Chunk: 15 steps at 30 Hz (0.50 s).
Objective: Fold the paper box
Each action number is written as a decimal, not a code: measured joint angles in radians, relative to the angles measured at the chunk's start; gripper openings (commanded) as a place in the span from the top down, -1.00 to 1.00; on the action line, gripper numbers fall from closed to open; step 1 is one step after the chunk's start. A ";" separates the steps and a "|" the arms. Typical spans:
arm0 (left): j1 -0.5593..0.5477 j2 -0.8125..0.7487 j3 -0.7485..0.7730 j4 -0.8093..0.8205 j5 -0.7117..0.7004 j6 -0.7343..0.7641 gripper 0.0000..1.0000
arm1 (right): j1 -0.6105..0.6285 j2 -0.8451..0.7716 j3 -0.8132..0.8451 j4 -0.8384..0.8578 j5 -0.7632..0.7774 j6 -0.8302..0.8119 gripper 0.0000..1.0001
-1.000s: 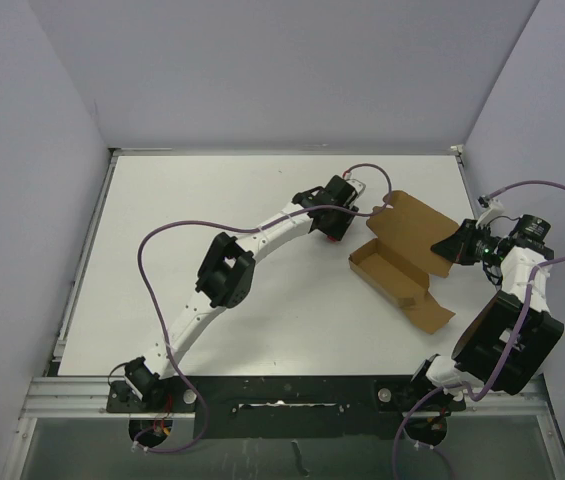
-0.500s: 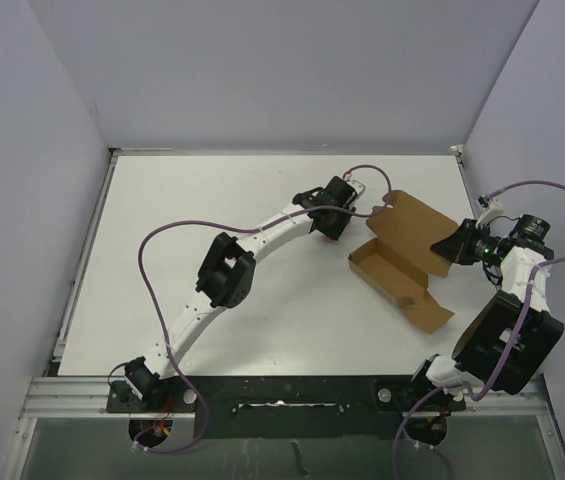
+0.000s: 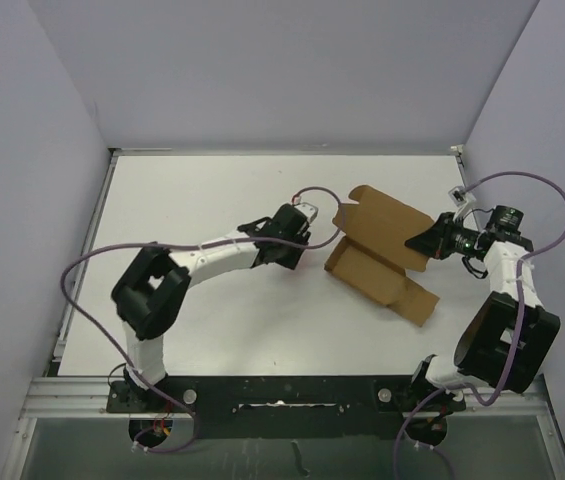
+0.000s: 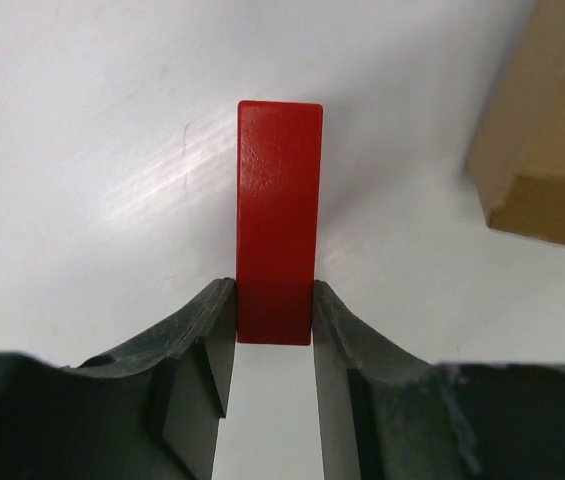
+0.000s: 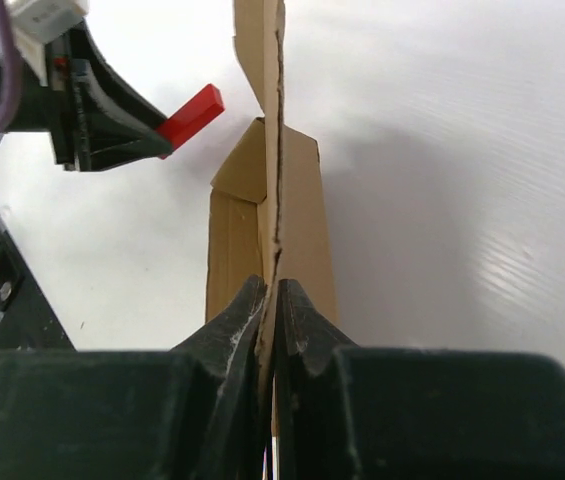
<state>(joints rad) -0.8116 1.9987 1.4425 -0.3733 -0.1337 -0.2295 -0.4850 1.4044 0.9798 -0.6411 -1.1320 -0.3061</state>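
Note:
The paper box (image 3: 367,272) is a brown carton lying right of the table's middle, its lid flap raised. My right gripper (image 3: 419,243) is shut on that flap's edge; in the right wrist view the thin cardboard (image 5: 297,215) stands upright, pinched between the jaws (image 5: 273,292). My left gripper (image 3: 297,238) sits just left of the box and is shut on a small red block (image 4: 278,200) that sticks out ahead of the fingertips (image 4: 224,300) just above the white table. The box's corner (image 4: 552,130) shows at the upper right of the left wrist view. The red block (image 5: 190,117) also shows in the right wrist view.
White table (image 3: 212,330) with grey walls on three sides and a raised rim (image 3: 87,250) along the left. The left arm's elbow (image 3: 147,295) bends over the near left part. Purple cables loop above both arms.
The left gripper closed on the red block and drew back leftward with it, elbow swinging left. The right gripper moved left with the flap, and the box shifted left with its lid raised over.

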 measured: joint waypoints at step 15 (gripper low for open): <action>0.001 -0.714 -0.734 0.047 -0.115 -0.286 0.86 | 0.343 0.114 -0.028 0.134 -0.079 0.072 1.00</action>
<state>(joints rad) -0.8104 1.2850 0.7090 -0.3264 -0.2485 -0.5156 -0.1425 1.5185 0.9516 -0.5068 -1.2106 -0.2344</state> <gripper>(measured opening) 0.311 0.038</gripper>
